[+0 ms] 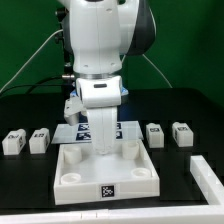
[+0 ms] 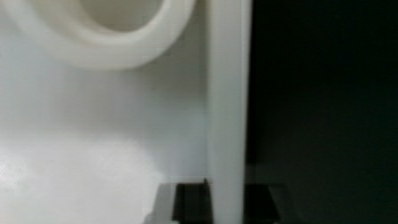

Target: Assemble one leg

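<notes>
At frame centre in the exterior view, the gripper (image 1: 103, 143) is down at the far rim of the white panel (image 1: 85, 182), which fills the lower centre of the frame with its corner sockets facing up. No leg is in hand. All four lie loose on the black table (image 1: 25, 200): one leg (image 1: 12, 142) and a second leg (image 1: 38, 140) at centre left, a third leg (image 1: 155, 133) and a fourth leg (image 1: 181, 132) at centre right, each well apart from the panel. The marker board (image 1: 128, 128) lies flat just behind the panel. A white bar (image 1: 207, 175) sits at lower right, beside the panel but not touching it. The wrist view shows the panel floor, one round socket (image 2: 125, 30) and the upright rim wall (image 2: 228, 100), with black table beyond it. Two dark patches (image 2: 185, 205) flank the wall and are probably the fingertips straddling it. The jaws are closed on the wall, held slightly apart by its thickness. Judged step: early, handling or positioning the panel, with leg pick-up not yet begun. The next move likely calls for keeping a firm pinch on the thin rim so the panel doesn't pivot, then a release and a move out to one leg, gripping it square so it can drop into a socket. Main risk is the panel skewing under an off-centre grip.
</notes>
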`<action>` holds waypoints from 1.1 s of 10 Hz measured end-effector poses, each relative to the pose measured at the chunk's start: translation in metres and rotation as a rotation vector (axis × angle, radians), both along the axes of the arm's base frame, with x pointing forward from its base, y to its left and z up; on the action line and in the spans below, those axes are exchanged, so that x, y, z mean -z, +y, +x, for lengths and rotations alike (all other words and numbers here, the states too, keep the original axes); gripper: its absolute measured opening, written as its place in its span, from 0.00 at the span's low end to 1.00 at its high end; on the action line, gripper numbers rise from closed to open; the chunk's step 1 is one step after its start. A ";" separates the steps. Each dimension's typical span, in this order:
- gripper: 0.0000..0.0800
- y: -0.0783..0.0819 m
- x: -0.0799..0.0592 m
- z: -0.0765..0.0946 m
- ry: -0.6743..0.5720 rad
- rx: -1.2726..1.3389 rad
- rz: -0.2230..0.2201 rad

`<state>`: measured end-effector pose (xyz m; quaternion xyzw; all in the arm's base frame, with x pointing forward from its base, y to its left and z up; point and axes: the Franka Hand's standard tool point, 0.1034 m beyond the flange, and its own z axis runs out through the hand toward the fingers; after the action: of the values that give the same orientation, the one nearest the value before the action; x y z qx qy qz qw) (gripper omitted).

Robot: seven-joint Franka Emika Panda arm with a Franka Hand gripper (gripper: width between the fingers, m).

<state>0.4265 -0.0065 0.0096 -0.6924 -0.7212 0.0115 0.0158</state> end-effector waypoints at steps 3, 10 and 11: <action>0.07 0.000 0.000 0.001 -0.001 -0.001 0.000; 0.08 0.059 0.000 0.070 0.002 0.031 0.024; 0.08 0.063 0.000 0.070 0.014 0.050 0.024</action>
<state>0.4964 0.0568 0.0098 -0.7097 -0.7038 0.0071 0.0294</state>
